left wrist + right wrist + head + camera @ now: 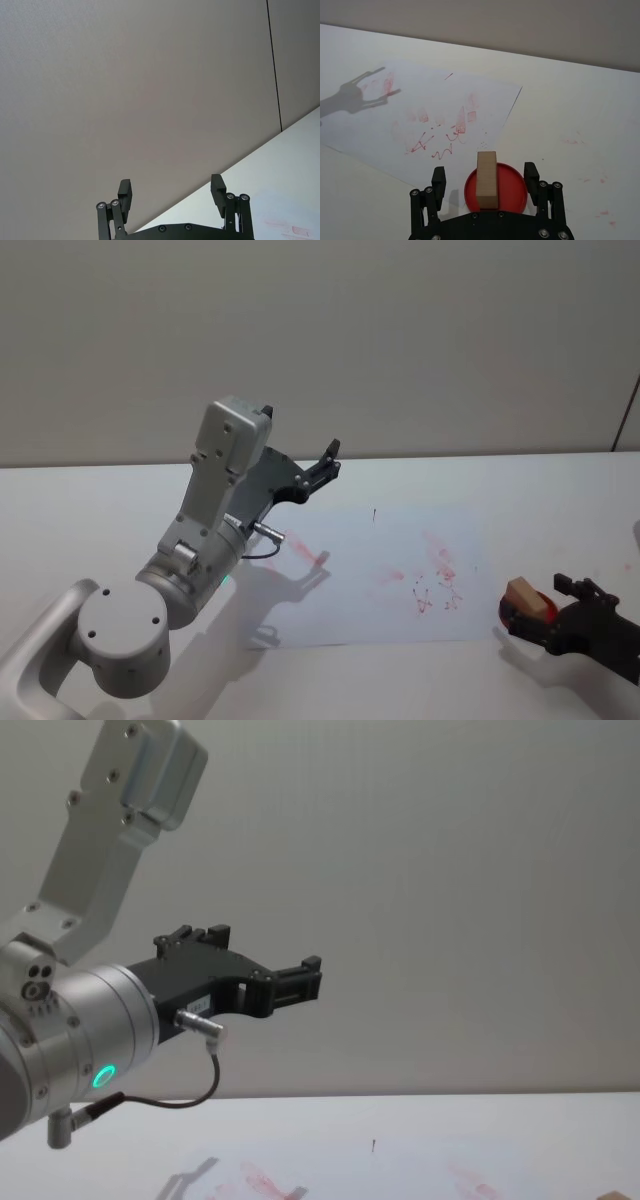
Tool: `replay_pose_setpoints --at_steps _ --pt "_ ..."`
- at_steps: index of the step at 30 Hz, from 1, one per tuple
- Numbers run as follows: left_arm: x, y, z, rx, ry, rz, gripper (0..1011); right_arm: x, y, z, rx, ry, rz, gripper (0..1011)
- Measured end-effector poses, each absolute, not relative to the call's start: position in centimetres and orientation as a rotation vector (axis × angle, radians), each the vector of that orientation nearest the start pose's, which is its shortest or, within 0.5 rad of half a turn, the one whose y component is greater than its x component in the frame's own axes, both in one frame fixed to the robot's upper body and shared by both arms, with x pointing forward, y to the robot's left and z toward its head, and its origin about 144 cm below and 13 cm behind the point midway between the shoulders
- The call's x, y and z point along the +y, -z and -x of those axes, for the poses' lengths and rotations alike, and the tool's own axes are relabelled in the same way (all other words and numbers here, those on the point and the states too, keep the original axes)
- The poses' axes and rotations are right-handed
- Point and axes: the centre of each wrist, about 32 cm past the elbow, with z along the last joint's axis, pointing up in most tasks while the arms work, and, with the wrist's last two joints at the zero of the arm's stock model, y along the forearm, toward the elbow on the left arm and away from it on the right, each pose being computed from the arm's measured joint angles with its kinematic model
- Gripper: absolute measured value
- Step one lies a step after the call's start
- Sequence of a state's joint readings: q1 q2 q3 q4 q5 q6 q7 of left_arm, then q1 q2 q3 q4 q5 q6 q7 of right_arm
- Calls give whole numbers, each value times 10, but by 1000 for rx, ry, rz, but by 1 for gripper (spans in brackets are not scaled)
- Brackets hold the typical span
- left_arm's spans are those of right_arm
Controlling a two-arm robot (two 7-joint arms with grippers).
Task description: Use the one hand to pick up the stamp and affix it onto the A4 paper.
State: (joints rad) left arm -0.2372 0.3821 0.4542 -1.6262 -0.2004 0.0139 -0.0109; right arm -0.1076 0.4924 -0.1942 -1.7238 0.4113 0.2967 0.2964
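Right hand [484,172] sits low at the near right of the table [560,500], open, one finger [438,180] on each side of the stamp [486,177] with a gap showing on both sides, so nothing is gripped yet. The stamp is a small tan wooden block lying on its side on a round red ink pad [512,187], just off the near right corner of the A4 paper [340,610].

Judging by its look, the block is light, stiff and not fragile. Its flat, square long sides give the fingers good faces to close on. Taking hold at mid height or above would probably keep the fingers off the inked pad. The wet face may cling a little to the pad, and the pad may be light enough to lift or slide with it.

Beyond the pad the paper lies flat, with red prints [435,575] clustered on its right half and a tiny dark mark [375,512] near its far edge. A thin sheet like this could shift under a sideways push, so a straight downward press looks safer. A few red smudges [572,141] dot the bare table beside it. Nothing stands between stamp and sheet.

Farther off, the left hand [328,455] hangs raised above the sheet's far left corner, fingers apart and empty, casting a shadow [357,95] on the paper. A plain wall [450,340] stands behind.
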Motion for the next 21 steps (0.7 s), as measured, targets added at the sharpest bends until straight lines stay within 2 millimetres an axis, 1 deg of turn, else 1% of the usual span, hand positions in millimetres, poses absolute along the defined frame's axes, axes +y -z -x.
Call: replay_pose_setpoints --at_steps 4,5,9,10,12,13,16,18,19,21 --pt "198 -1204 -492 -268 -1124 -61 1001 -290 -1155 -423 239 1022 297 907" --pt "198 -1204 -492 -268 -1124 -61 1001 -289 -1155 -424 238 1020 298 857" --pt "198 -1204 -492 -268 -1124 -61 1001 -288 -1155 -425 239 1017 301 770" --pt "198 -1204 -492 -268 -1124 -61 1001 -288 -1155 -425 238 1017 302 716" --pt "198 -1204 -492 -268 -1124 -61 1001 -288 -1155 -426 238 1016 302 704" --pt "198 -1204 -492 -268 -1124 -61 1001 -288 -1155 -426 238 1016 304 597" --pt "198 -1204 -492 -268 -1124 -61 1001 -288 -1155 -426 238 1015 305 538" --pt "198 -1204 -492 -268 -1124 -61 1001 -287 -1155 -427 238 1014 306 453" --pt "198 -1204 -492 -268 -1124 -61 1001 -287 -1155 -427 238 1014 306 444" --pt "198 -1204 -492 -268 -1124 -61 1001 -287 -1155 -427 238 1013 306 358"
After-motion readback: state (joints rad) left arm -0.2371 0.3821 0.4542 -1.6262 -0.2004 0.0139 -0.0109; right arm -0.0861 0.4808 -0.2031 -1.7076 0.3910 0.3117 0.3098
